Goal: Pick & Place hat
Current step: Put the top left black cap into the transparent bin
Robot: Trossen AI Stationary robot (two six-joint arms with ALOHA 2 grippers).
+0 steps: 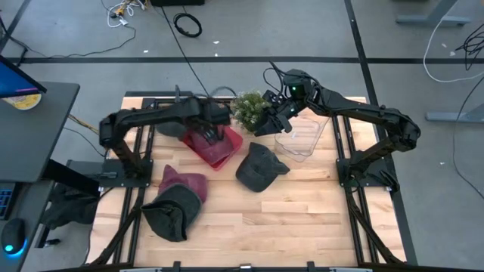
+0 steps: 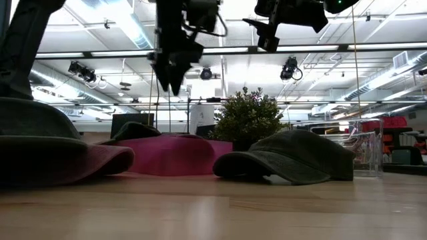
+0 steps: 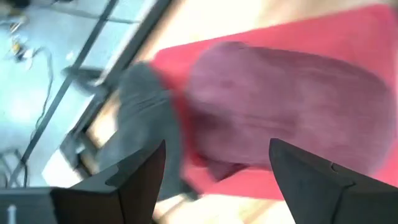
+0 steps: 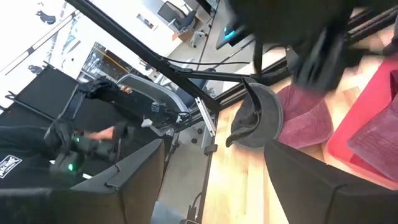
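A maroon hat (image 3: 280, 106) lies in a red tray (image 1: 231, 140), crown up. My left gripper (image 3: 216, 146) hangs open above it (image 1: 206, 136), fingers pointing down, touching nothing. A dark grey cap (image 1: 261, 168) rests brim-down on the table to the right of the tray (image 2: 293, 157). Another maroon hat (image 1: 185, 183) and a dark olive hat (image 1: 170, 213) lie together near the table's left near corner. My right gripper (image 4: 214, 144) is open and raised beside the plant (image 1: 266, 122), holding nothing.
A small potted plant (image 1: 249, 107) stands at the far edge between the arms. A clear plastic container (image 1: 302, 137) sits right of it. A further dark hat (image 3: 143, 115) lies beside the tray's far left. Bare wood shows along the near right of the table (image 1: 302, 227).
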